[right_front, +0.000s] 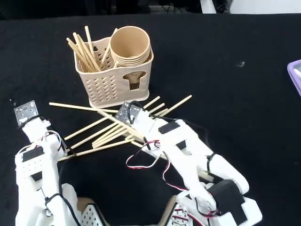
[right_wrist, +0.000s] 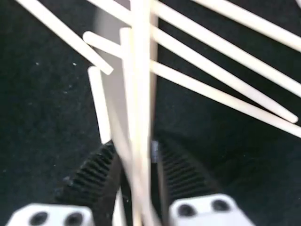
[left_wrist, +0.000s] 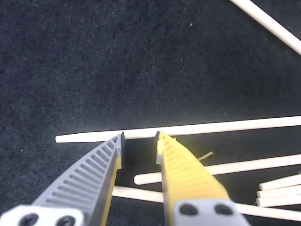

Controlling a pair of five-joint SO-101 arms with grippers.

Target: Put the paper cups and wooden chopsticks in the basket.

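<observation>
The beige slotted basket [right_front: 115,82] stands at the back of the table with several wooden chopsticks [right_front: 82,47] and a stack of paper cups [right_front: 130,44] in it. More chopsticks [right_front: 106,134] lie fanned on the black cloth in front of it. My left gripper [left_wrist: 139,137] is open, its grey and yellow tips both over one lying chopstick [left_wrist: 211,127] near its end. My right gripper [right_wrist: 134,146] is shut on a chopstick [right_wrist: 140,70], possibly more than one, which sticks out ahead over the pile. The right arm [right_front: 181,146] reaches in from the front right.
The left arm [right_front: 35,160] stands at the front left. A purple object [right_front: 295,75] pokes in at the right edge. Black cloth lies open to the right of the basket and across the back.
</observation>
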